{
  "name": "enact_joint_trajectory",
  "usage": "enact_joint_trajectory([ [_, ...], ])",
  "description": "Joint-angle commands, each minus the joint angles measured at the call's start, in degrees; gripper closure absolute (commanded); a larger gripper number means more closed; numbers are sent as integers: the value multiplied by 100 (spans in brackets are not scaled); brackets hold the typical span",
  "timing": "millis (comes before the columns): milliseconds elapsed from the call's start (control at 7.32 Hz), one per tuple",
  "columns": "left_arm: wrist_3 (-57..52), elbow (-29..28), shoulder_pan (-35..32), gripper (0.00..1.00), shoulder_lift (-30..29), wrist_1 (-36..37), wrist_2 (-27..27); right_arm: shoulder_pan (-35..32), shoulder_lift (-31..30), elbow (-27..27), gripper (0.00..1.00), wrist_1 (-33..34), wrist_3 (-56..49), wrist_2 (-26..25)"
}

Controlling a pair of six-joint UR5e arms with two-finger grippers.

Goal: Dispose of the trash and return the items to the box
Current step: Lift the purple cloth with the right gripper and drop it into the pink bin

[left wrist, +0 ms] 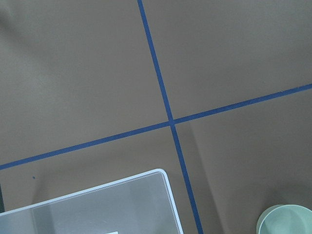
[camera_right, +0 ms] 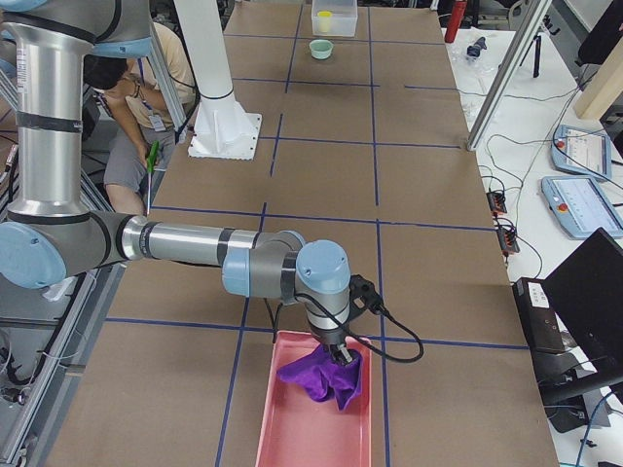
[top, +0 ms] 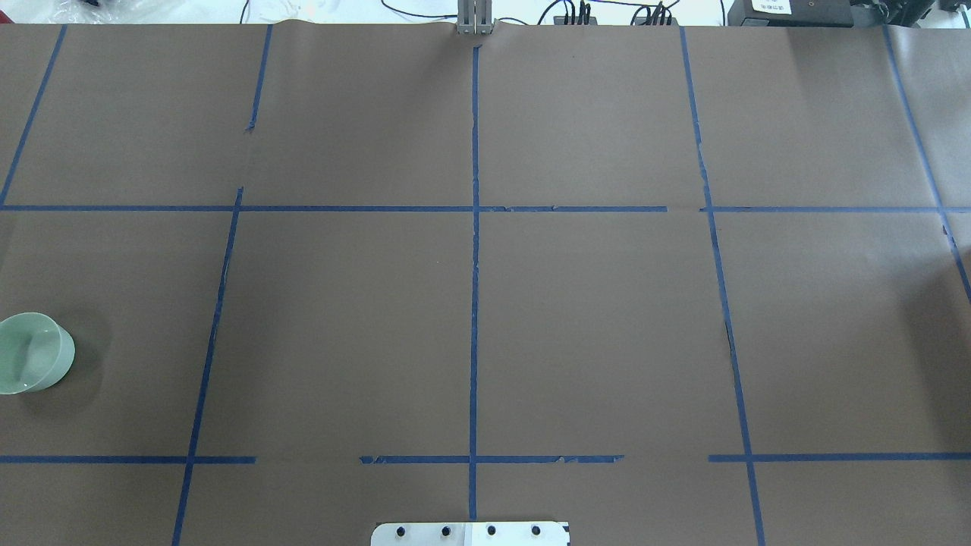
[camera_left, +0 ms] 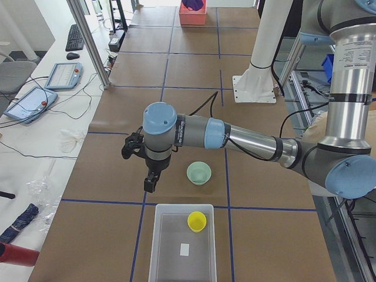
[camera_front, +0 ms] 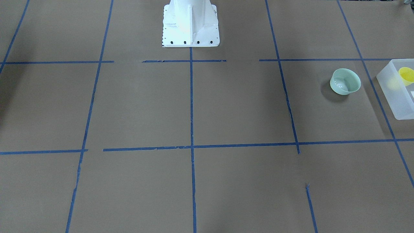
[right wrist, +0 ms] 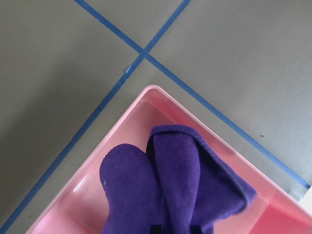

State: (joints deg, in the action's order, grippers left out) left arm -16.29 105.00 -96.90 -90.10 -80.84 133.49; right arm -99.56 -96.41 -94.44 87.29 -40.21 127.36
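Note:
The yellow cup (camera_left: 197,221) stands inside the frosted white box (camera_left: 183,249); both also show at the right edge of the front view, the cup (camera_front: 406,75) in the box (camera_front: 396,97). The pale green bowl (camera_left: 199,173) sits on the table just beyond the box, also in the overhead view (top: 30,354). My left gripper (camera_left: 151,182) hovers beside the bowl near the box's far corner; I cannot tell if it is open. My right gripper (camera_right: 341,353) is opening at the purple cloth (camera_right: 326,379), which hangs bunched into the pink tray (camera_right: 292,428). In the right wrist view the cloth (right wrist: 170,180) fills the tray's corner (right wrist: 151,92).
The robot's white base (camera_front: 190,26) stands at the table's middle edge. Blue tape lines (top: 474,265) grid the brown table. A person (camera_right: 136,88) sits behind the robot. Tablets and cables lie on the side bench (camera_left: 35,100).

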Motion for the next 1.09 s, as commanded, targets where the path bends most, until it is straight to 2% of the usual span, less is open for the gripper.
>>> enact_joint_trajectory([
  [0,82,64,231,0,-112,50,1,154,34,-186,0,-308,1839,383],
  [273,967,256,426,0,-95,-124,54,725,0,-845,0,-606,3171,588],
  [410,961,284,479,0,-113,-682,45,867,-18,-996,0,-642,3307,597],
  [683,1031,-179,558,0,70,-3461,45,929,-27,-998,0,-808,3300,579],
  [820,1066,-382,654,0,98,-4048,45,930,-53,-1006,0,-853,3300,579],
  [956,1084,-497,951,0,324,-4080,28,938,-53,-1007,0,-854,3300,579],
])
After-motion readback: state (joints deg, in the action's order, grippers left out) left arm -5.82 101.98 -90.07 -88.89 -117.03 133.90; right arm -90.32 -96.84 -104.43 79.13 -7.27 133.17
